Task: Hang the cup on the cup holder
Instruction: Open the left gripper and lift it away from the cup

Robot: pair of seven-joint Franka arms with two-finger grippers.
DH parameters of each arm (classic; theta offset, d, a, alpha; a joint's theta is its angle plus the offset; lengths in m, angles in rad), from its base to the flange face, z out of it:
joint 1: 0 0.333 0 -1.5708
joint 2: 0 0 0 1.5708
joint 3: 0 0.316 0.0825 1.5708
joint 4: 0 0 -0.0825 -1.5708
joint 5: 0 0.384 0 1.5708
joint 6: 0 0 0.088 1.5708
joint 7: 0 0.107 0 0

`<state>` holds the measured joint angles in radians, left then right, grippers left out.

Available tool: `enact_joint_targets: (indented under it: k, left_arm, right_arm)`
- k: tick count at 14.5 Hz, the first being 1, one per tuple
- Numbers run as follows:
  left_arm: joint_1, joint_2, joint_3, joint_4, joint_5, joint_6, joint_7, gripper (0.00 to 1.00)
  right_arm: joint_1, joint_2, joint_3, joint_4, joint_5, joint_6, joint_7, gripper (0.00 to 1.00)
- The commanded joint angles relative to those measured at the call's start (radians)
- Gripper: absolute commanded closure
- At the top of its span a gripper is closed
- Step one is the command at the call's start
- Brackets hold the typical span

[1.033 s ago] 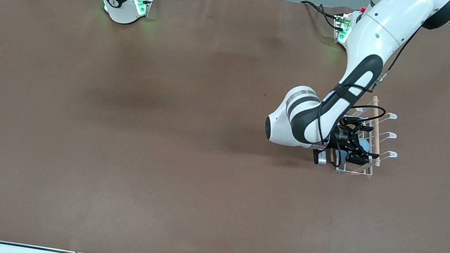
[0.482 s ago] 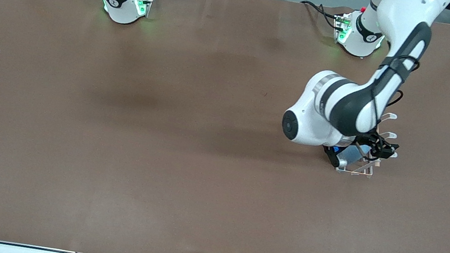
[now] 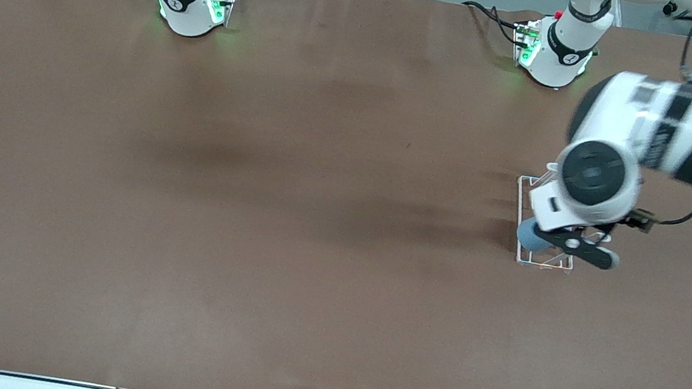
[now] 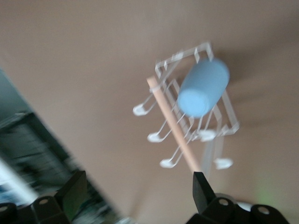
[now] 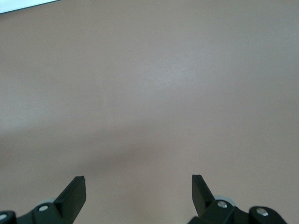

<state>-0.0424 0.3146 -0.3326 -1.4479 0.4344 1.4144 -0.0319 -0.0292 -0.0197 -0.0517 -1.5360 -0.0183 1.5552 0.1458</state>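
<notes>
Both arms: glossy white shells, black bands at joints, black cables along links. Bases lit green; small red button by left arm's base. Left gripper [image 4: 135, 198]: black fingers, silver screws. Right gripper [image 5: 139, 193]: black fingers, same silver screws.

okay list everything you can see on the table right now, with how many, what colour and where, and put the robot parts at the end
cup: one, light blue, hung on a prong of the cup holder, at the end nearer the front camera.
cup holder: one, white wire with a light wooden rod, on the table toward the left arm's end.
table: one, brown cover.
left tool: one, black fingers, open, empty, up in the air above the cup holder.
right tool: one, black fingers, open, empty, over bare table; that arm waits.
</notes>
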Motion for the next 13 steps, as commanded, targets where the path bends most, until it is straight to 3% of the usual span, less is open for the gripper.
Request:
enact_joint_targets:
  k: [1,7,10,13]
  left_arm:
    - [-0.011,-0.103,0.113,-0.009,-0.173,0.101,-0.065,0.00]
    - [0.009,-0.288,0.279,-0.035,-0.414,0.115,-0.057,0.00]
    - [0.004,-0.394,0.284,-0.107,-0.414,0.118,-0.049,0.00]
    - [-0.008,-0.416,0.299,-0.103,-0.418,0.117,-0.066,0.00]
  right_arm:
    - [0.002,0.000,-0.004,0.010,-0.006,-0.007,0.008,0.00]
    - [0.005,0.001,-0.005,0.010,-0.006,-0.009,0.006,0.00]
    - [0.006,0.001,-0.005,0.010,-0.006,-0.007,0.008,0.00]
    - [0.014,0.003,-0.011,0.010,-0.006,-0.010,0.008,0.00]
